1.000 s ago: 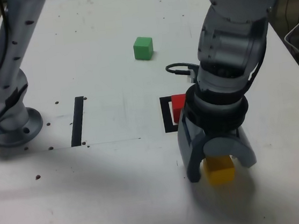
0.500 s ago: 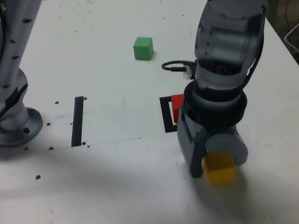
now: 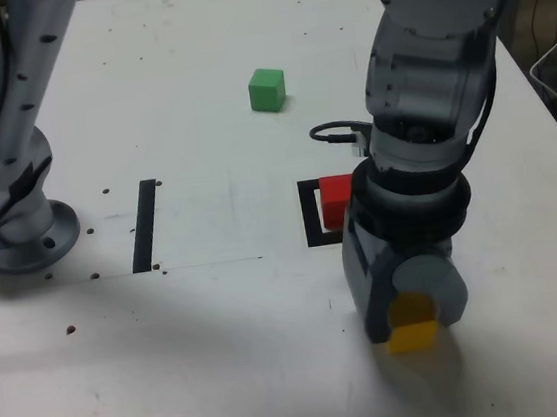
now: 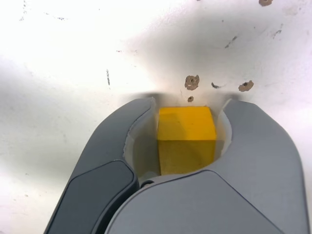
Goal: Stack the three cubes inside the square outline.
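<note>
My gripper (image 3: 412,320) points down at the table's near right part in the exterior view, and its jaws are shut on the yellow cube (image 3: 411,328). In the wrist view the yellow cube (image 4: 186,139) sits between the two grey fingers (image 4: 122,141), with the gripper (image 4: 190,117) pressed against its sides; it looks to rest on the table. The red cube (image 3: 335,200) stands inside the black square outline (image 3: 311,215), partly hidden behind my wrist. The green cube (image 3: 267,89) lies alone farther back.
A straight black tape strip (image 3: 144,224) lies to the exterior view's left of the outline. The arm's base (image 3: 20,233) is bolted at the table's left edge. A black cable loop (image 3: 335,132) hangs off the wrist. Small holes dot the white tabletop (image 4: 192,82).
The jaws have closed from wide open around the yellow cube to pressing on its sides. The arm has sunk slightly; the red and green cubes have not moved.
</note>
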{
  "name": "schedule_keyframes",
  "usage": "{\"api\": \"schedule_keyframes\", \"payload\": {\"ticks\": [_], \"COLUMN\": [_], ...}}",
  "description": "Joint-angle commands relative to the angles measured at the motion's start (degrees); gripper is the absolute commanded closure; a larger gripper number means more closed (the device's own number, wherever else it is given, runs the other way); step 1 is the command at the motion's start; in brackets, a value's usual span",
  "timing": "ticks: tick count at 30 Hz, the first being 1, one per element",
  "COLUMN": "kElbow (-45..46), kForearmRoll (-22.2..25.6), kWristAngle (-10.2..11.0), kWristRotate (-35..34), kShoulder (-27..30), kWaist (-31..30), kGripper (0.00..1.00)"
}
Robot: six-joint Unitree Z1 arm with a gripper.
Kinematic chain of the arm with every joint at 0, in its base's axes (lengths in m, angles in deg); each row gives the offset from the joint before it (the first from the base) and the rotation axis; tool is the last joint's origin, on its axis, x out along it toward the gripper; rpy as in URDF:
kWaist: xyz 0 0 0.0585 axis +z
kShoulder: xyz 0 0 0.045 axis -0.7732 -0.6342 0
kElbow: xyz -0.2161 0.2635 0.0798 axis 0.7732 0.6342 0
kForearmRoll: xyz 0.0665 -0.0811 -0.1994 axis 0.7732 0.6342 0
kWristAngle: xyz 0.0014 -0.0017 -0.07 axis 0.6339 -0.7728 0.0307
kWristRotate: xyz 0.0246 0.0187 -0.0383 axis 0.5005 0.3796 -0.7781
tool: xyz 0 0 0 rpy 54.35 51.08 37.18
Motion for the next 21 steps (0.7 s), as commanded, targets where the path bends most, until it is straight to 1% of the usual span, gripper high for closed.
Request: {"api": "schedule_keyframes", "payload": {"ticks": [1,7,12,21], "kElbow": [0.36,0.28,0.24,1.63], "kForearmRoll": [0.28,1.43,2.72,9.48], "kWristAngle": [0.10,0.23,1.49,3.76], "kWristRotate": [0.13,0.61,3.82,10.26], "kShoulder": [0.28,2.03,4.90,11.31], "kWaist": [-0.10,-0.08,0.80,6.50], "kGripper": [0.71,0.76,0.76,0.76]}}
